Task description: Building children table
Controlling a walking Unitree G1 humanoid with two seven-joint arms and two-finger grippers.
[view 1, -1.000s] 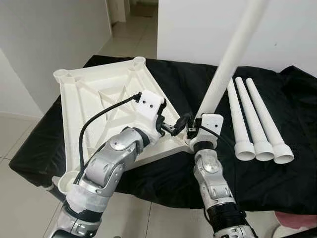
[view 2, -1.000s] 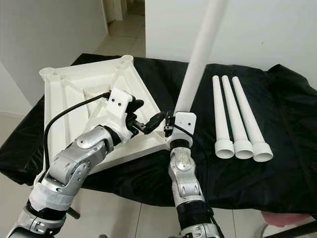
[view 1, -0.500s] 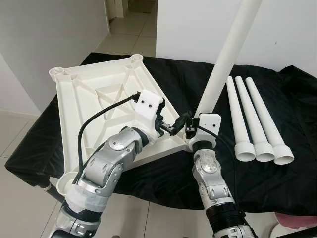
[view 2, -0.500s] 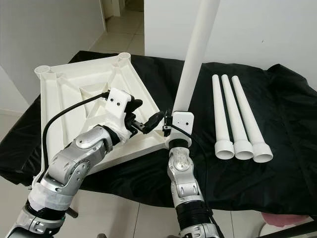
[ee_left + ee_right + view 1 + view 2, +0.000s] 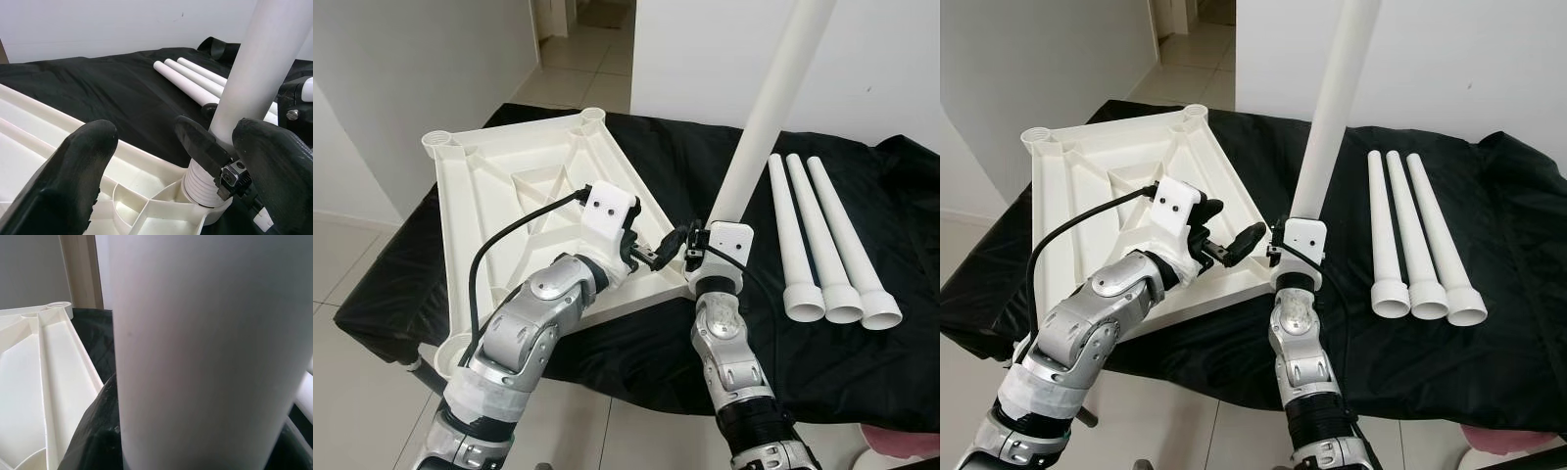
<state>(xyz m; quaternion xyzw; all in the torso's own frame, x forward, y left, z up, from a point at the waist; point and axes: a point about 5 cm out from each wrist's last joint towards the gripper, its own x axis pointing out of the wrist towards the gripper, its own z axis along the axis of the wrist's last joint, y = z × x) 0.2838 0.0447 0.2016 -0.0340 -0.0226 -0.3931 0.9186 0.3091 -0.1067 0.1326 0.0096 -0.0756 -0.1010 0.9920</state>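
A black cloth (image 5: pixel 636 157) covers the work surface, and on it lies the white tabletop (image 5: pixel 509 206) upside down, its ribbed underside up, with round leg sockets at the corners. The near right corner socket (image 5: pixel 195 193) holds the threaded end of a white leg (image 5: pixel 766 117), which stands up from it, leaning slightly away to the right. The right gripper (image 5: pixel 1283 257) grasps this leg low down, just above the socket, its fingers clenched around the tube. The left gripper (image 5: pixel 658 253) hovers over the same corner of the tabletop, just beside the leg, with its fingers (image 5: pixel 78 181) spread apart and holding nothing; from the left wrist, the leg's base shows between them. Three more legs (image 5: pixel 822 245) lie side by side on the cloth to the right, well apart from the tabletop, flared ends toward the robot. Beyond the cloth are a white wall (image 5: pixel 705 49) and a tiled floor (image 5: pixel 568 69).
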